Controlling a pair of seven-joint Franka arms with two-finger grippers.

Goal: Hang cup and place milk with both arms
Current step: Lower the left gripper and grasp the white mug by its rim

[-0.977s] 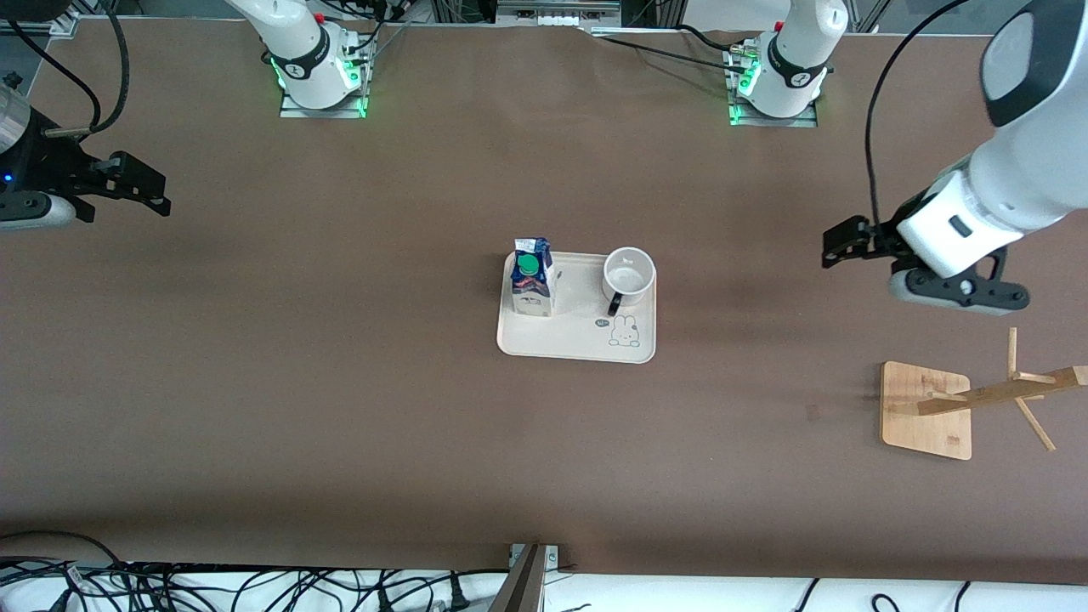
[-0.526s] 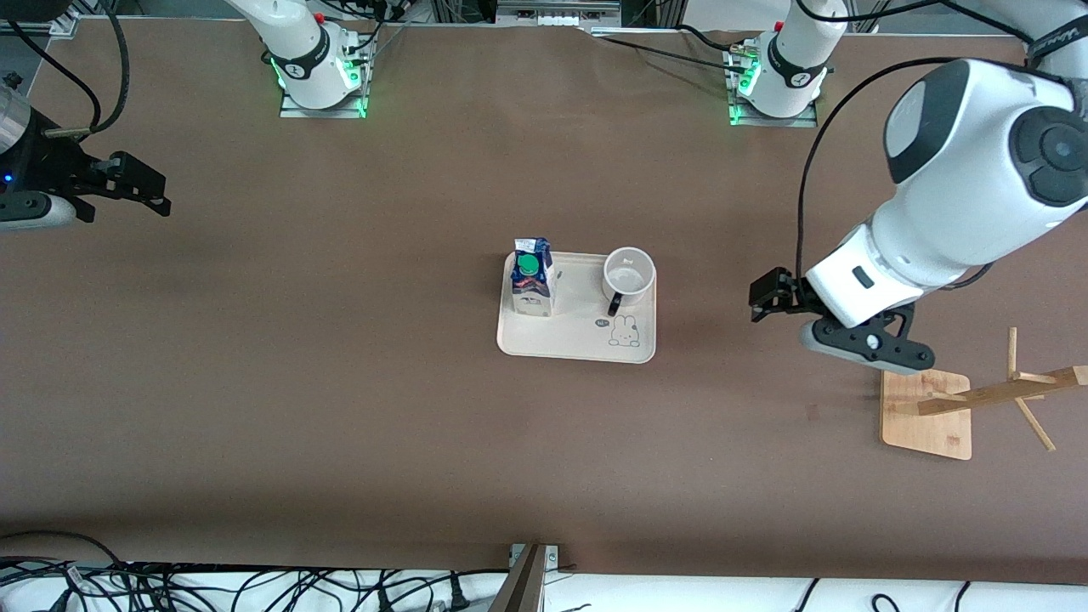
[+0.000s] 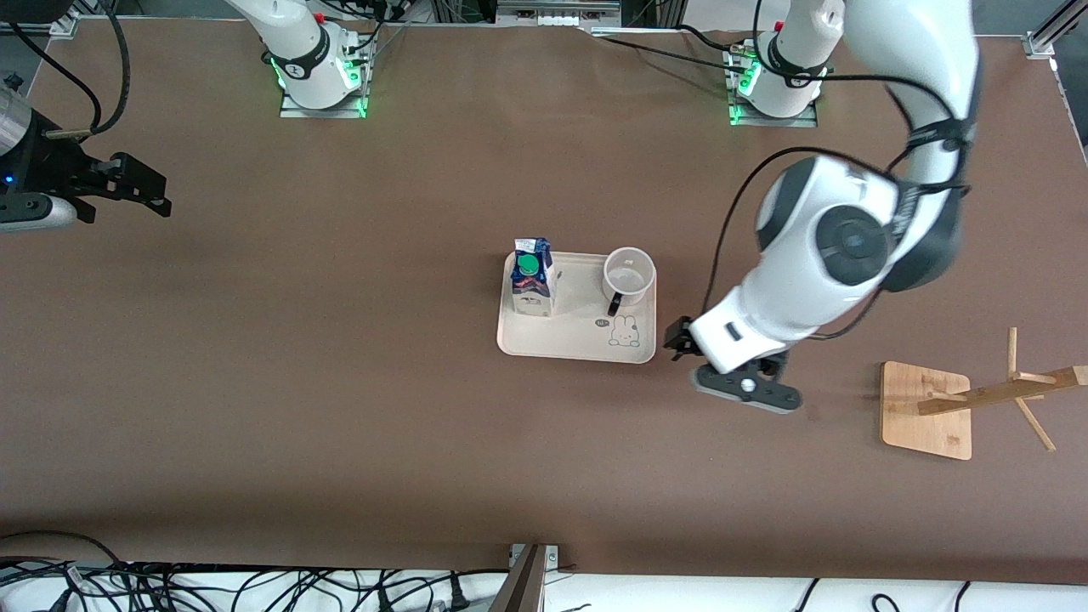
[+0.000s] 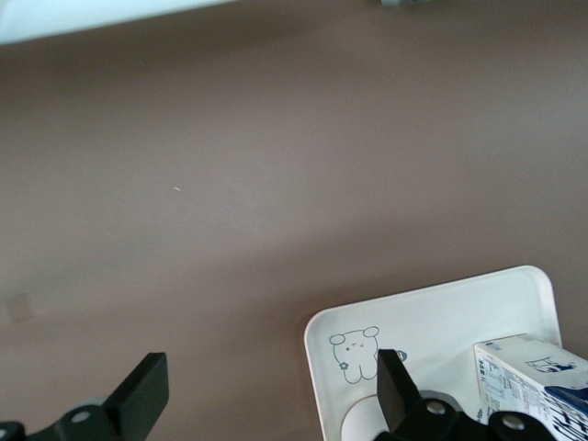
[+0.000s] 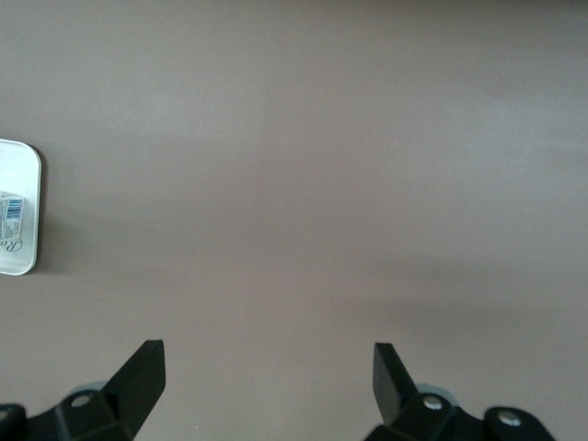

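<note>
Left jaws (image 3: 682, 337): spread wide and empty, over bare desk (image 3: 340, 408) just off the tray's edge at the left arm's end.
Right jaws (image 3: 140, 189): spread, empty, waiting above the desk's right-arm end, well apart from the tray.
Tray (image 3: 569, 344): cream, rounded corners, mid-desk, open brown surface all round.
Cup (image 3: 628, 274): upright on the tray, close to the left jaws, handle toward the front camera.
Milk (image 3: 532, 277): upright at the tray's right-arm edge.
Wooden rack (image 3: 926, 410): near the left-arm end.
</note>
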